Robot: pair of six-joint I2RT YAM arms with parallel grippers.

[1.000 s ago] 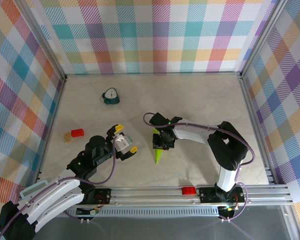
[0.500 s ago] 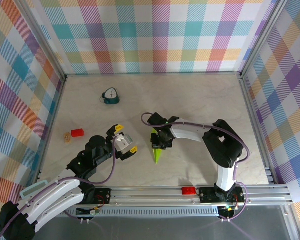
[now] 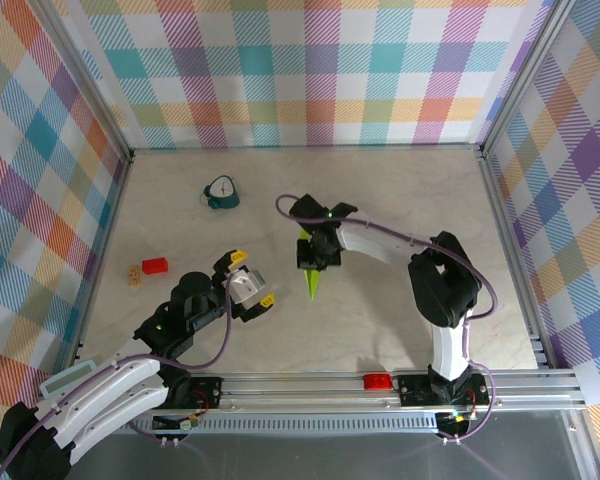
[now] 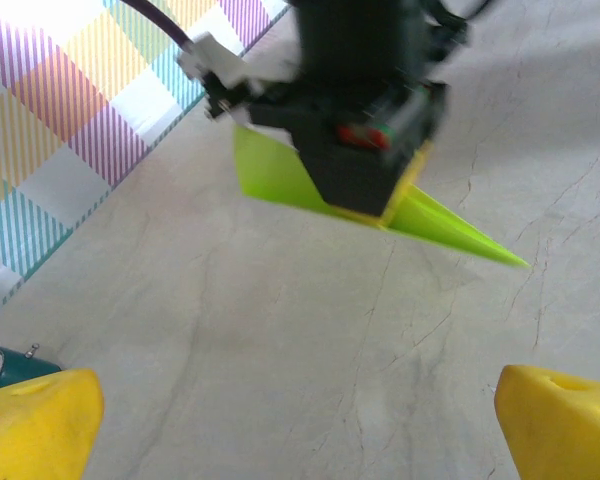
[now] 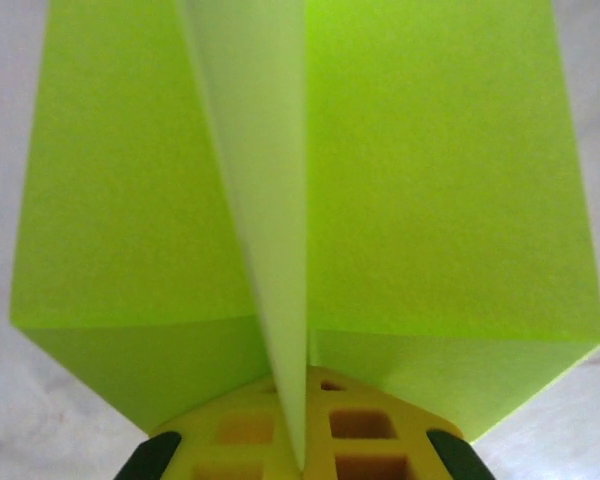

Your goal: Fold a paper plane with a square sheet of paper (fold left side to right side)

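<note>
The right gripper (image 3: 316, 258) is closed on the paper plane (image 3: 311, 284), its 2 yellow fingers (image 5: 242, 432) pinching the upright centre fold. The plane (image 4: 460, 232) sits mid-table directly under that gripper (image 4: 385, 205), with its sharp nose poking out toward the near edge. Whether it touches the table (image 3: 400, 200) cannot be told. It is matte lime yellow-green, with 1 flat wing (image 5: 435, 180) on each side of the raised crease. To its left, apart from it, the left gripper (image 3: 254, 280) stands wide open, holding nothing, its 2 yellow fingertips (image 4: 30, 420) spread.
</note>
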